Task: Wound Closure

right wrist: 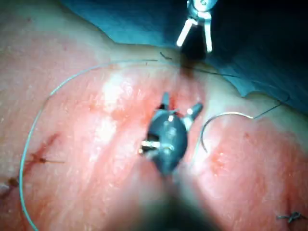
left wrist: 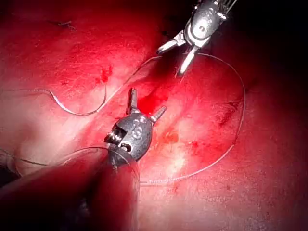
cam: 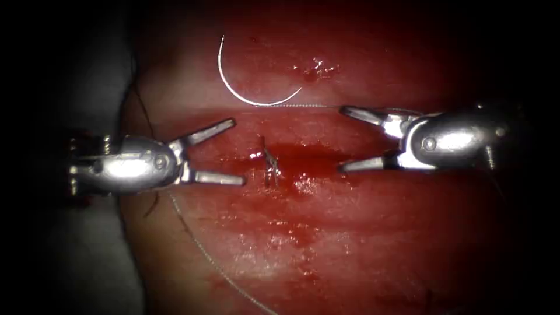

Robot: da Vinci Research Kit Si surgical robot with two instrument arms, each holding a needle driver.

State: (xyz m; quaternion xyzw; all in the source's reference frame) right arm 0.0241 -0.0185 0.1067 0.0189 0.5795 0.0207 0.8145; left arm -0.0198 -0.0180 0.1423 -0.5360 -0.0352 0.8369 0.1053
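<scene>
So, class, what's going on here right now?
Both tools hang open and hold nothing. The left tool and the right tool flank the cut in the tissue. The needle lies free on the tissue above the cut, not in it, with its thread trailing toward the right tool.

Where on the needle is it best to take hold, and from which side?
Probably the mid-curve of the needle, from below. It lies flat on the tissue, free, its arc bulging toward the tools. Left hand and right hand are open, holding nothing.
</scene>
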